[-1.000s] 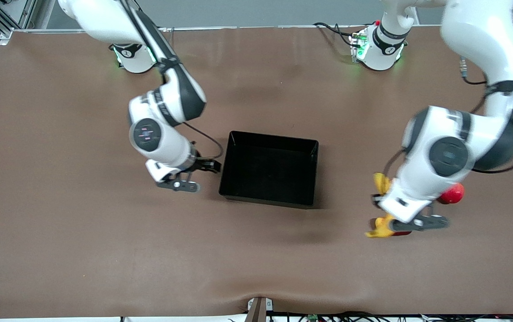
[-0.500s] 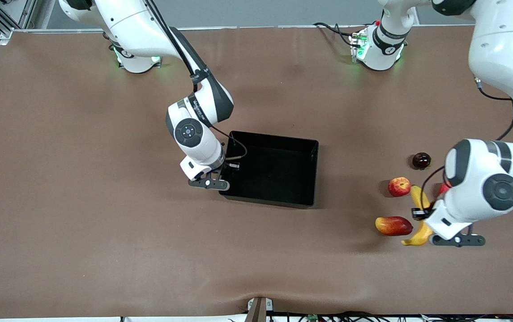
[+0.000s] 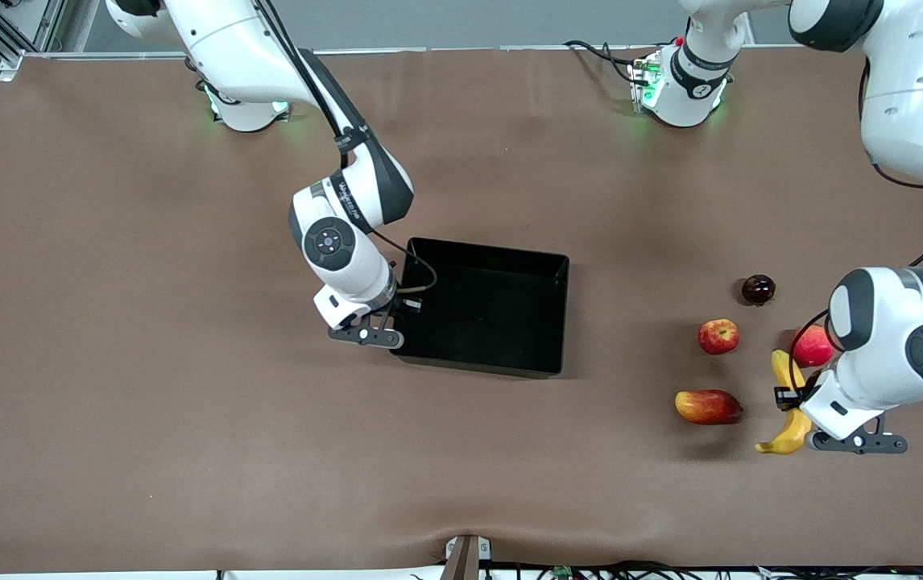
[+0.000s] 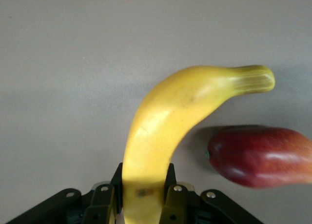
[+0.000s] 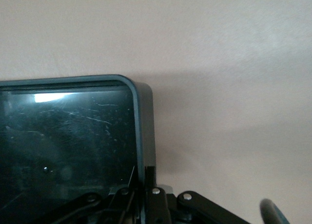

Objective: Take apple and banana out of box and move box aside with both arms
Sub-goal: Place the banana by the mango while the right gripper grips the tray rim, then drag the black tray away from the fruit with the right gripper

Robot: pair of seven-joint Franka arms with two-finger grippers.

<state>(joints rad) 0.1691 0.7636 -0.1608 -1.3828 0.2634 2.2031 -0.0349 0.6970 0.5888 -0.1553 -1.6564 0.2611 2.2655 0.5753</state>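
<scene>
Reaching in from its base at the top of the front view, the right arm (image 3: 268, 72) had its right gripper (image 3: 385, 322) down at the box's (image 3: 546, 318) wall on the right arm's end of the table. Its fingers (image 5: 151, 194) were pinched together on that wall, one inside the black box and one outside, as the right wrist view showed. The box sat near the middle of the brown table (image 3: 147, 403), with nothing in it.

Toward the left arm's end lay the loose fruit: an oval red-yellow mango (image 3: 708, 407) nearest the front camera, a small red apple (image 3: 718, 336) with a yellow patch farther from it, and a dark round fruit (image 3: 758, 289) farther still. A pinkish-red round fruit (image 3: 811, 346) lay just beside the banana (image 3: 785, 403), partly hidden by the left arm (image 3: 904, 338).

The left gripper (image 3: 801, 396) was clamped on the banana around its middle, its fingers (image 4: 106, 202) pressed against both sides of the yellow fruit. In the left wrist view the mango lay just beside one end of the banana.
</scene>
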